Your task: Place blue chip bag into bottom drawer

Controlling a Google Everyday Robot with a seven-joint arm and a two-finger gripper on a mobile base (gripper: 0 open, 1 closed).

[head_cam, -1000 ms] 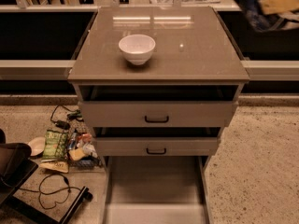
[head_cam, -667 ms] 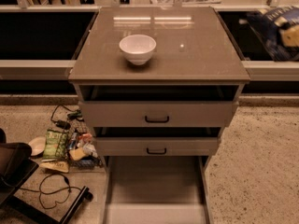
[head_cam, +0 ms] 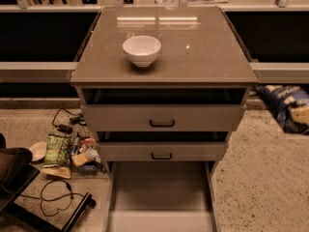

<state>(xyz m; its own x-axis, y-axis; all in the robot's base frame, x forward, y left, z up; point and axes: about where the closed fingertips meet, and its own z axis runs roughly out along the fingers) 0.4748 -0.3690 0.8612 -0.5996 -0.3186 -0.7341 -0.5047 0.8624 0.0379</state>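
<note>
Bottom drawer [head_cam: 159,192] pulled out, nothing in it yet. Blue chip bag [head_cam: 280,103] off to cabinet's [head_cam: 164,52] right, well apart from drawer. My gripper [head_cam: 301,115] at view's right edge, against bag. It's shut on the bag tbh. Carry-over and drop both left.

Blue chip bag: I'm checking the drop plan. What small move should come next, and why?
Probably swing the blue chip bag left and down toward the bottom drawer. The bag hangs at the view's right edge, beside the cabinet, with the gripper showing only as a pale patch against it. The drawer stands pulled out, well left of and below the bag.
</note>
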